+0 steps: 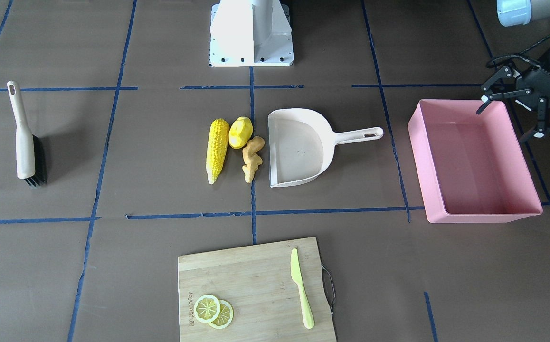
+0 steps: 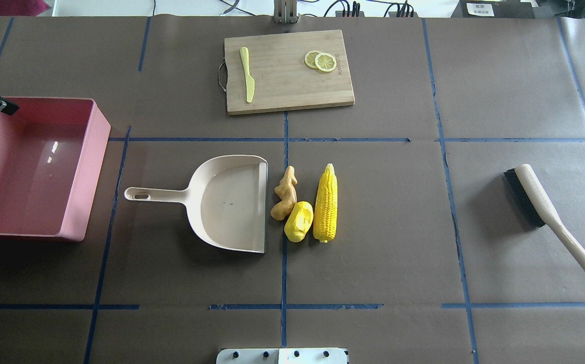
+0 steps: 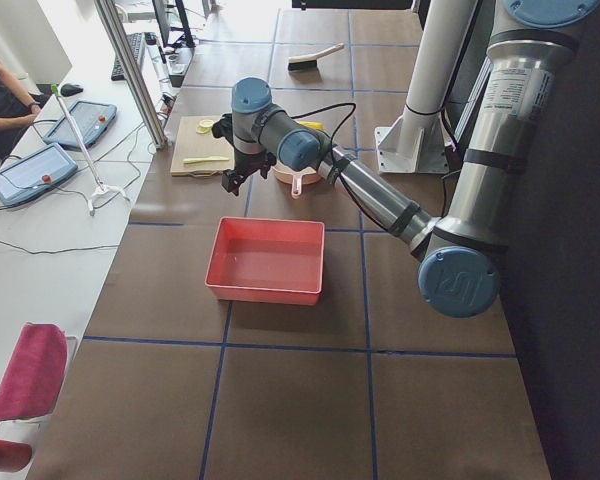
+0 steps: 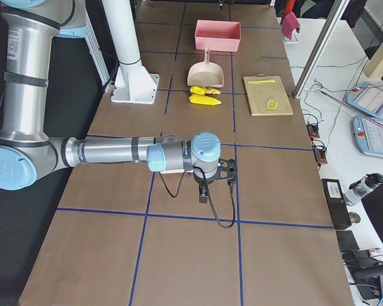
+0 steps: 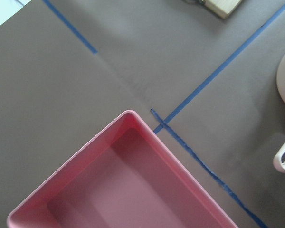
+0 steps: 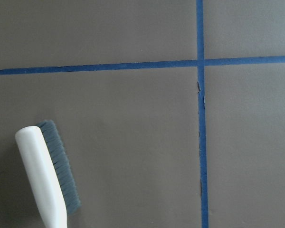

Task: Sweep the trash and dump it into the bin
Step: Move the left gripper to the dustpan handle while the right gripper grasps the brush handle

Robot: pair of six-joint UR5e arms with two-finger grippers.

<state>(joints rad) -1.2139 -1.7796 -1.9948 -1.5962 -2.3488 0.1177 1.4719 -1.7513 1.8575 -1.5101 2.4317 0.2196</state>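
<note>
The trash lies in a cluster at mid-table: a yellow corn cob [image 1: 217, 149], a yellow potato-like lump [image 1: 240, 132] and a tan ginger root [image 1: 252, 158], just beside the open mouth of the cream dustpan [image 1: 298, 147]. The pink bin [image 1: 484, 217] stands empty beyond the dustpan's handle. My left gripper [image 1: 510, 118] hangs open and empty over the bin's corner nearest the cutting board; the left wrist view shows that corner [image 5: 133, 114]. My right gripper [image 4: 207, 188] shows only in the exterior right view, over the brush; it is open.
A cream brush with black bristles [image 1: 25, 137] lies far to the other side of the trash and shows in the right wrist view [image 6: 42, 175]. A wooden cutting board [image 1: 246, 270] holds a green knife [image 1: 301, 287] and lemon slices [image 1: 213, 311].
</note>
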